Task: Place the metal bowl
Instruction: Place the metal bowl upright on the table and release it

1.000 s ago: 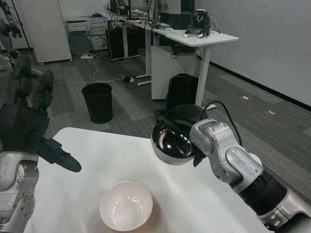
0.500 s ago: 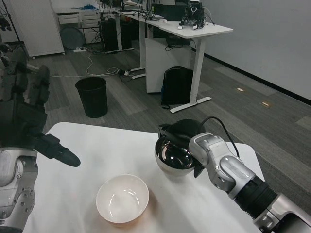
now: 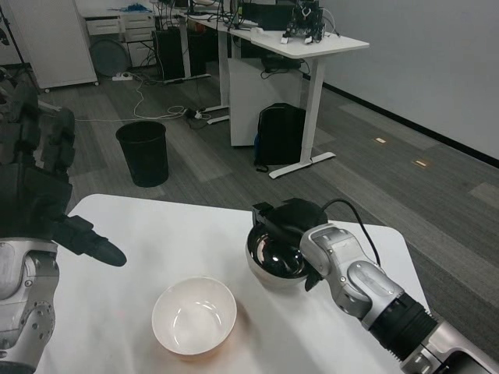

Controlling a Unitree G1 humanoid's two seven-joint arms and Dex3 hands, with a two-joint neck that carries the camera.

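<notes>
Bowl point(image 3: 274, 263) gripped at far rim by right hand point(image 3: 290, 222), low over table point(image 3: 156, 226) right of white bowl point(image 3: 194, 315), contact unclear. Placing step, near done. Next: settle flat, release; left hand point(image 3: 35, 199) waiting, fingers apart, holding nothing.

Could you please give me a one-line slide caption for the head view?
Right hand grips the metal bowl on the white table beside a white bowl; left hand waits.

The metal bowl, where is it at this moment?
In the head view the metal bowl is right of centre on the white table, gripped by the right hand, just up and right of the white bowl.
</notes>
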